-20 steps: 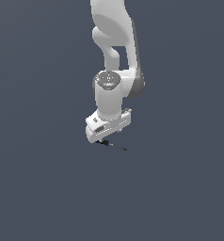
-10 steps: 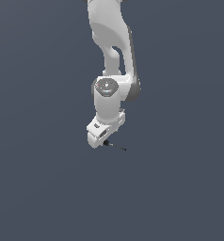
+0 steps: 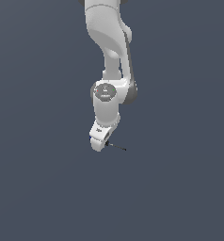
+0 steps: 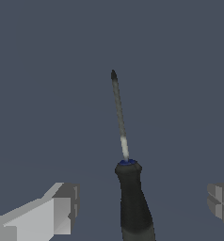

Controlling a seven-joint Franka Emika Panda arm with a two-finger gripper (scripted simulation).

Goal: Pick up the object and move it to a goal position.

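A: Where's the screwdriver (image 4: pixel 131 197)?

B: Lying flat on the grey bench (image 3: pixel 48 188), directly under the gripper (image 3: pixel 102 142). Thin dark shaft poking out toward the exterior view's right, handle tucked beneath the white hand.

A: And from the wrist view?

B: Dark handle with a blue collar sitting midway between the two fingers (image 4: pixel 57 209), shaft running away from the camera to a dark tip.

A: Why lined up that way?

B: Probably to put the thicker handle in the gap rather than the slim shaft. More surface to squeeze, less chance of slipping or pivoting once lifted.

A: Fingers closed yet?

B: No. Spread wide, one on each side of the handle, well apart from it, touching nothing. Clear bench showing on both sides.

A: So not grasped?

B: Not yet, by the look of it. Hanging low over the handle, seemingly ready to close. No goal marker visible in either view
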